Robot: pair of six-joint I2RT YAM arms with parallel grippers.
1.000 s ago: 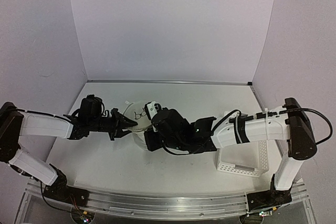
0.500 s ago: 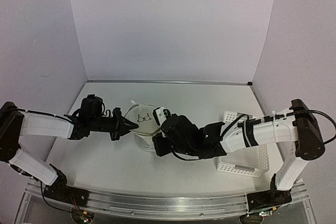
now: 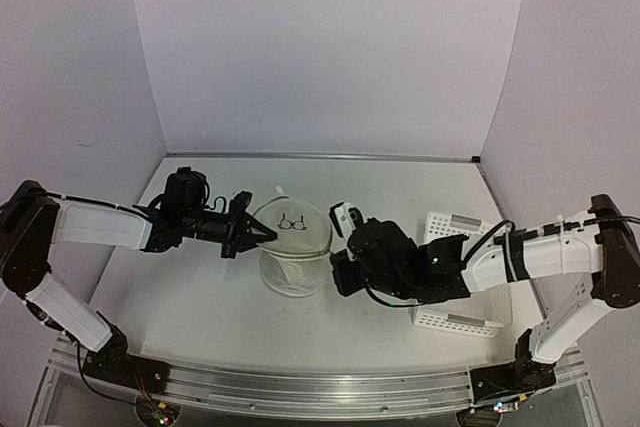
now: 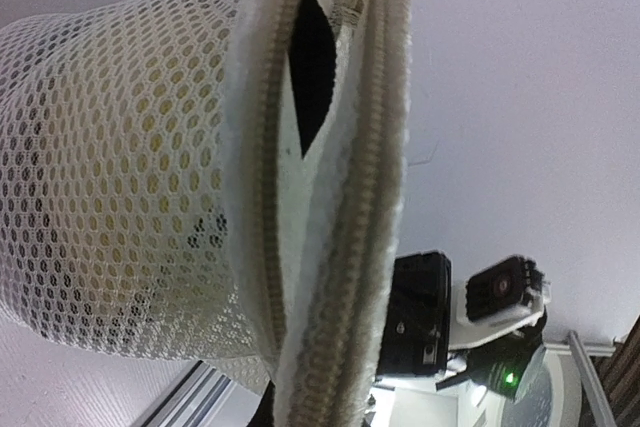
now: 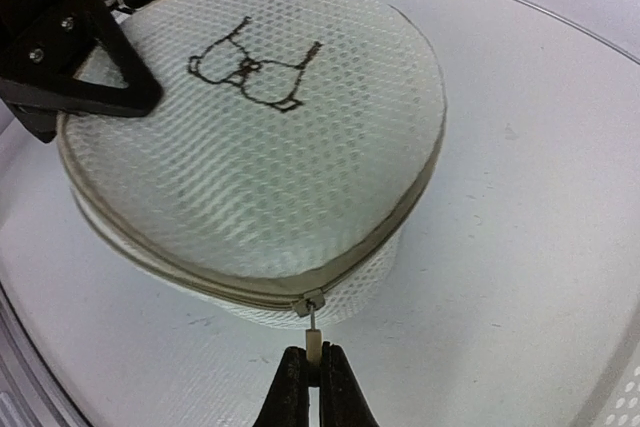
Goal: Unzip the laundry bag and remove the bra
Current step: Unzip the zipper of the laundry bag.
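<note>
My left gripper [image 3: 262,236] clamps the laundry bag [image 3: 292,247] at its rim, on the side away from the basket [image 3: 458,323]. My right gripper [image 5: 314,355] pinches the zipper pull [image 5: 313,339] on the basket side. The zip gapes only partway, and no bra is out yet.

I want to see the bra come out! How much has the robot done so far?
Partly done: in the left wrist view the zip of the laundry bag gapes, showing something dark inside. In hand: the left end effector clamps the rim, and the right end effector pinches the zipper pull. Left: finish unzipping and take the bra out; nothing is out yet.
</note>
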